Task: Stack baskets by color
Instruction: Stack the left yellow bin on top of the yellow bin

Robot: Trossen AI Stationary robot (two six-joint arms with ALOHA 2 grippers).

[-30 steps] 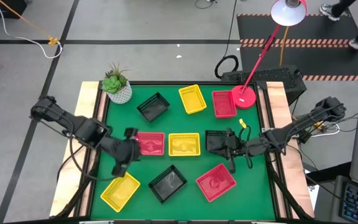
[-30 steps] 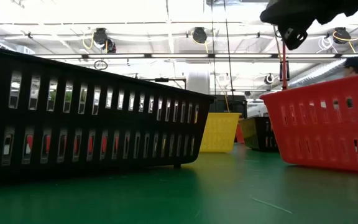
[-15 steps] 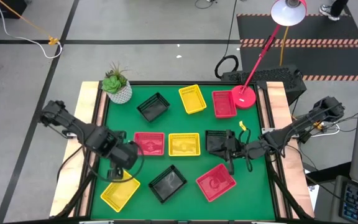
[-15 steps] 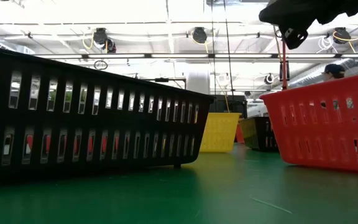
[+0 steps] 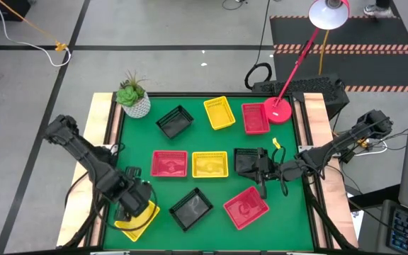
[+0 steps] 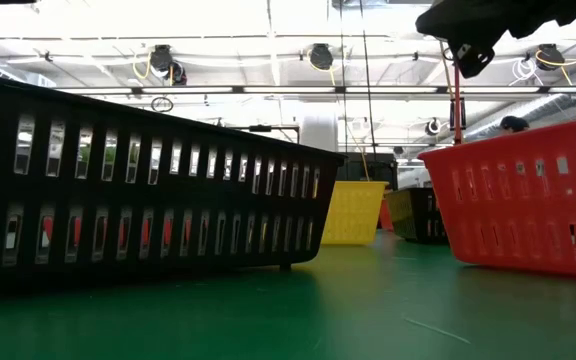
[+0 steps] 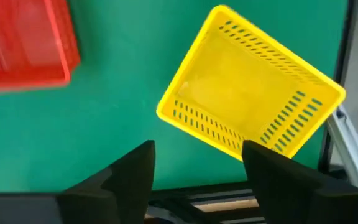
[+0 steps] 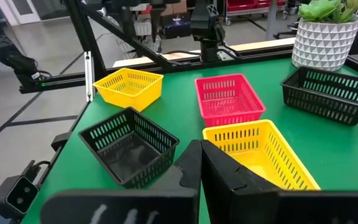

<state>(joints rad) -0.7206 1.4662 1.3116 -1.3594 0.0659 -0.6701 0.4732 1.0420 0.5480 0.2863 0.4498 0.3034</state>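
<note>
My left gripper (image 7: 197,168) points down, open, just above the yellow basket (image 7: 247,106) at the table's near left corner (image 5: 139,218), touching nothing. A red basket (image 5: 170,163), a yellow one (image 5: 210,164) and a black one (image 5: 245,160) stand in a row across the middle. My right gripper (image 5: 264,172) hangs shut above the table beside that black basket, and shows high up in the low view (image 6: 473,45). A black basket (image 5: 192,208) and a red basket (image 5: 246,207) stand near the front edge; black (image 5: 175,121), yellow (image 5: 219,112) and red (image 5: 255,118) ones stand at the back.
A white plant pot (image 5: 134,99) stands at the far left corner and a round red lamp base (image 5: 278,110) at the far right. The table's wooden left rim (image 5: 94,177) and its metal frame (image 7: 347,149) lie close beside the near left yellow basket.
My left gripper has swung from beside the middle red basket toward the table's near left corner and sunk, tipping until it points straight down over the yellow basket there. No basket has moved.
</note>
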